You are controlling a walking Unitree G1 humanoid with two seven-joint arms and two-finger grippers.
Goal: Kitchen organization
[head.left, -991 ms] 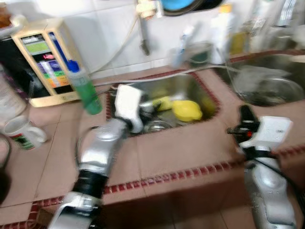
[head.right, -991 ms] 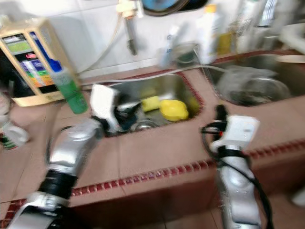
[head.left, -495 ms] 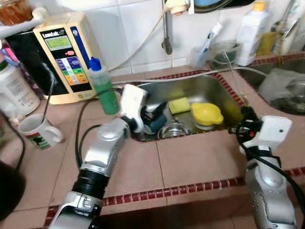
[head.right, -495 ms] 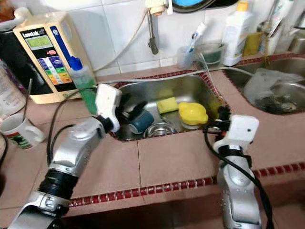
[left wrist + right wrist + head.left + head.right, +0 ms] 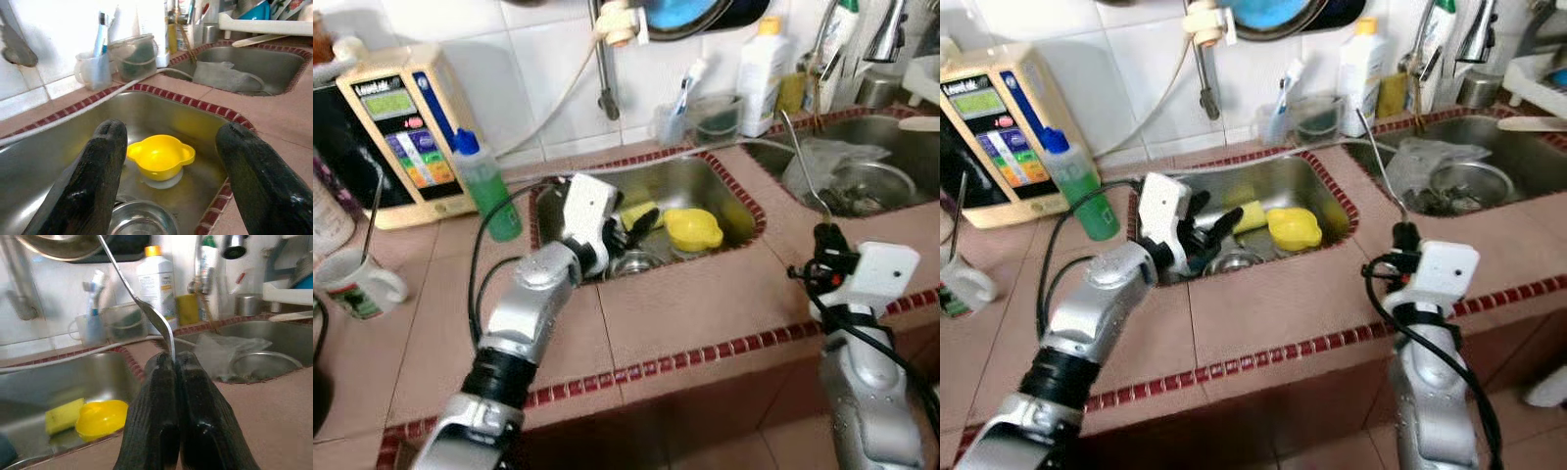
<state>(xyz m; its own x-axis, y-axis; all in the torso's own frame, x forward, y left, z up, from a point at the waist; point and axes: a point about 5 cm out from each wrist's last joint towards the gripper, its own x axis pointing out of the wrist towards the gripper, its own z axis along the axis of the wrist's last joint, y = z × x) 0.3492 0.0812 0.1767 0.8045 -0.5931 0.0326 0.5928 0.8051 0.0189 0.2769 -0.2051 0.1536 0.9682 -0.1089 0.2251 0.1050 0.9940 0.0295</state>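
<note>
The left gripper [image 5: 168, 191] hangs over the sink [image 5: 729, 186], fingers wide apart, above a yellow bowl [image 5: 160, 155]. The right gripper [image 5: 171, 367] is over the tabletop [image 5: 705, 294], fingers clamped on a spoon [image 5: 146, 308] whose handle end is cut off.

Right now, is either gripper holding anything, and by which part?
The right gripper is shut on a metal spoon, pinching its bowl end so the handle sticks up. The left gripper is open over the sink, holding nothing.
</note>
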